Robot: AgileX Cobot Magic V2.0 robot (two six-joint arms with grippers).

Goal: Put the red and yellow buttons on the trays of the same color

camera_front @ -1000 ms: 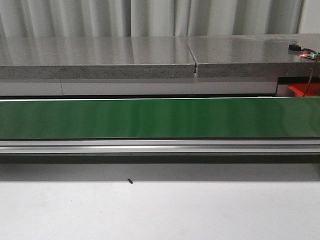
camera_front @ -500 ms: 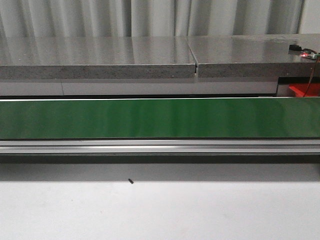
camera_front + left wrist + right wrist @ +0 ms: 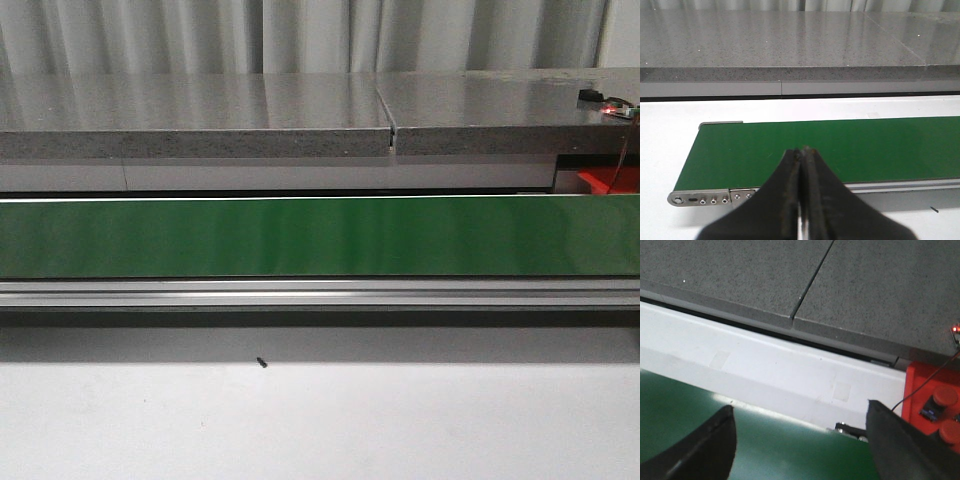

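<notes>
No gripper shows in the front view. In the left wrist view my left gripper [image 3: 802, 150] is shut with nothing between its fingers, hanging over the left end of the green belt [image 3: 840, 145]. My right gripper [image 3: 800, 410] is open and empty above the belt's right end [image 3: 765, 445]. Just beyond that end lies a red tray [image 3: 920, 385], also seen in the front view [image 3: 605, 180], with two red buttons [image 3: 945, 396] [image 3: 950, 432] on it. Yellow buttons and a yellow tray are out of view. The belt [image 3: 320, 236] carries nothing.
A grey stone counter [image 3: 200, 110] runs behind the belt, with a small device showing a red light [image 3: 610, 105] at its right end. A thin wire [image 3: 925, 385] hangs down to the red tray. A tiny black speck [image 3: 260, 363] lies on the white table in front.
</notes>
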